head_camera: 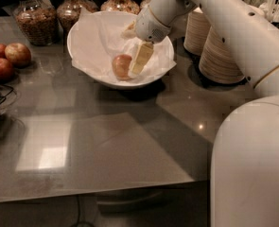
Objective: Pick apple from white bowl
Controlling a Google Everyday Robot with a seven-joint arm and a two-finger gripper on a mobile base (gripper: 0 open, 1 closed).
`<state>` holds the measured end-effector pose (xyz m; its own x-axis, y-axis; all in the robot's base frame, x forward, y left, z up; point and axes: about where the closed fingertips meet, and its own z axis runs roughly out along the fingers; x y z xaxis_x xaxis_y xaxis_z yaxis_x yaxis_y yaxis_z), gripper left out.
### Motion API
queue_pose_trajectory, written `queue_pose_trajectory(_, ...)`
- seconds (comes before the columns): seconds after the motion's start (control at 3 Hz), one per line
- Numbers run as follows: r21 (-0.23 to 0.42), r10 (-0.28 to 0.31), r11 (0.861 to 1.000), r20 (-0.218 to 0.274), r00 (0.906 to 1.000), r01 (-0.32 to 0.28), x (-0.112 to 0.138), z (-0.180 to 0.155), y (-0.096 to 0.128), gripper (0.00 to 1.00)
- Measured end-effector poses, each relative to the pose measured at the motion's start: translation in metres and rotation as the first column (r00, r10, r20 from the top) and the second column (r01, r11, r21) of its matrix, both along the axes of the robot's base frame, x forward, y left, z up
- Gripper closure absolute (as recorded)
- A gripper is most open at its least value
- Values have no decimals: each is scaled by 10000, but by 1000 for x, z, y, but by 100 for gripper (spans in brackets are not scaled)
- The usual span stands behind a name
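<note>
The apple [120,65], small, pale orange-pink and glossy, lies in the white bowl [82,56] on crumpled white paper, in front of the bowl's middle. My gripper [132,55] reaches down into the bowl from the upper right and is open. One tan finger [141,59] lies against the apple's right side. The other finger [128,30] shows further back, above the apple. The apple rests on the paper and is not lifted.
Several darker red apples [6,60] lie at the table's left edge. Glass jars [32,15] stand behind the bowl. Stacks of tan paper bowls [224,56] stand to the right, under my arm. My white base [252,164] fills the lower right.
</note>
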<state>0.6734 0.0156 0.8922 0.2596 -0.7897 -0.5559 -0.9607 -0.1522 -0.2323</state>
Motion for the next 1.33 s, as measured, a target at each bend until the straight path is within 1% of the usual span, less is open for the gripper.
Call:
queue_pose_trajectory(0.33,-224,90,9997,-204,9998,-95,-2,-14,3,17)
queue_pose_trajectory(1.0,-419,52,9991,-464,9989,-71,-8,-31,5,19)
queue_pose_trajectory(1.33,-457,30,9989,-535,9986,-55,-10,-36,6,37)
